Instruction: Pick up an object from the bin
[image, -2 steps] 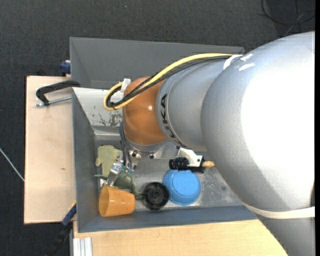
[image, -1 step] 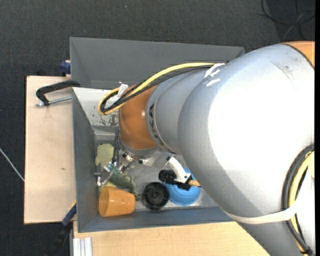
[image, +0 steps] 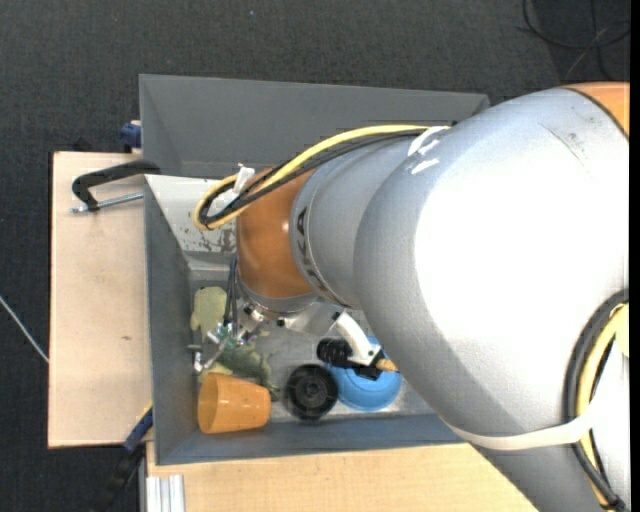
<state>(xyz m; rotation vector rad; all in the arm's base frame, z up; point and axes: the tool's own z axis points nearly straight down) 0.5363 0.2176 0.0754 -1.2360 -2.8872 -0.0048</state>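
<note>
Orange cup (image: 232, 403), on its side, lies just below the pincer (image: 222, 343) in view; pincer state cannot be told.

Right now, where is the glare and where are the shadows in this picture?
In the camera view, the arm's grey casing glares pale under overhead light, and its shadow dims the bin around the orange cup, black disc and blue piece.

Orange cup (image: 232, 403), black wheel (image: 311, 390), blue dish (image: 366, 391)
</note>
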